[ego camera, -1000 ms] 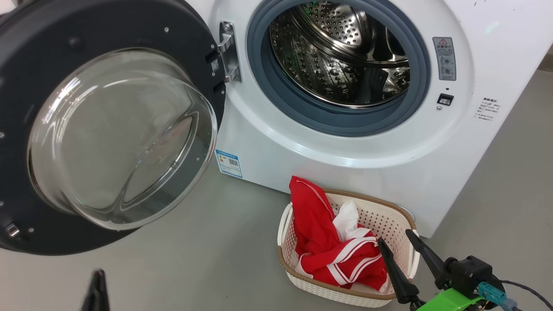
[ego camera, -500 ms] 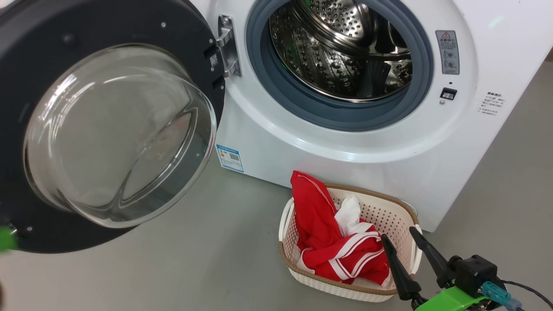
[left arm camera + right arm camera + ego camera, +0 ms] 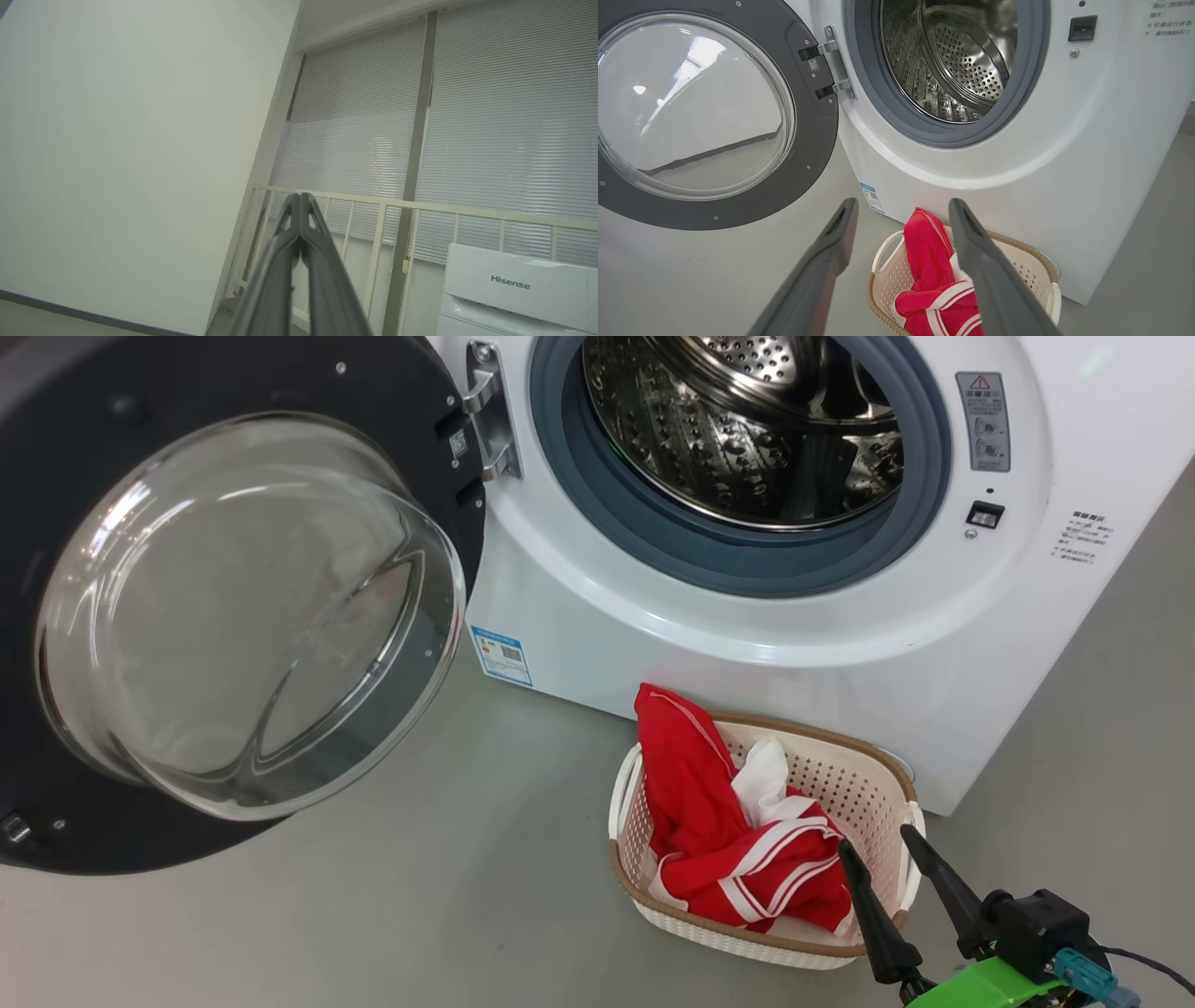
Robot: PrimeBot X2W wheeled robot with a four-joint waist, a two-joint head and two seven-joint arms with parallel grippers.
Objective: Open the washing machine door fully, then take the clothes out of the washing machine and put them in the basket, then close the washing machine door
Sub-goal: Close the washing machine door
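Closing this glossy black round door (image 3: 247, 616), I expect stiff weight (push its far rim); left gripper (image 3: 300, 198) closed empty, right gripper (image 3: 876, 838) spread.

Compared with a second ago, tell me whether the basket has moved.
No. The basket sits the same way from the blue sticker on the washing machine; the whole head view shifted, so the camera moved.
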